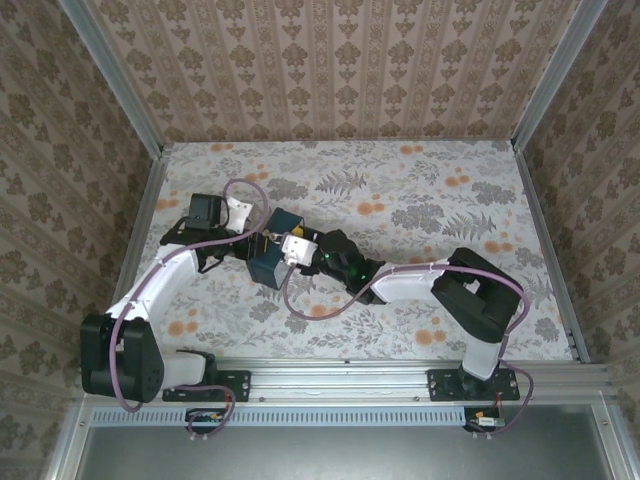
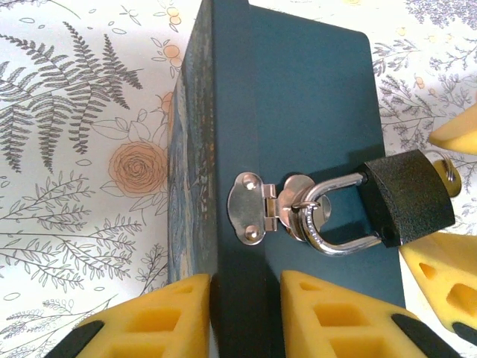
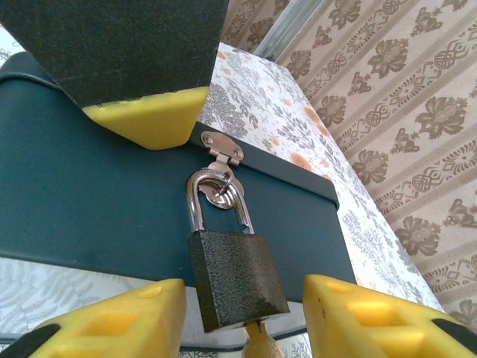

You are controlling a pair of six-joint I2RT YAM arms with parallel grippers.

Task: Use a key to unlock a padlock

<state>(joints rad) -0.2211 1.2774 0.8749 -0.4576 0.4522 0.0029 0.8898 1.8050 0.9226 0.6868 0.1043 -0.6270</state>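
Note:
A dark blue box (image 2: pixel 298 97) lies on the flowered table, also seen from above (image 1: pixel 268 264). A black padlock (image 3: pixel 235 280) hangs by its silver shackle from the box's hasp (image 2: pixel 253 207). The golden key (image 3: pixel 258 345) sticks out of the padlock's underside. My right gripper (image 3: pixel 246 328) is open, its yellow fingers (image 3: pixel 119 321) standing either side of the padlock and key, touching neither. My left gripper (image 2: pixel 246 317) is shut on the box's edge just below the hasp, one yellow finger (image 2: pixel 160 321) on each face. From above, both grippers meet at the box (image 1: pixel 280 245).
The flowered table top (image 1: pixel 420 200) stretches to the right and back. Patterned walls close it in on three sides. The right arm's purple cable (image 1: pixel 300 300) loops in front of the box.

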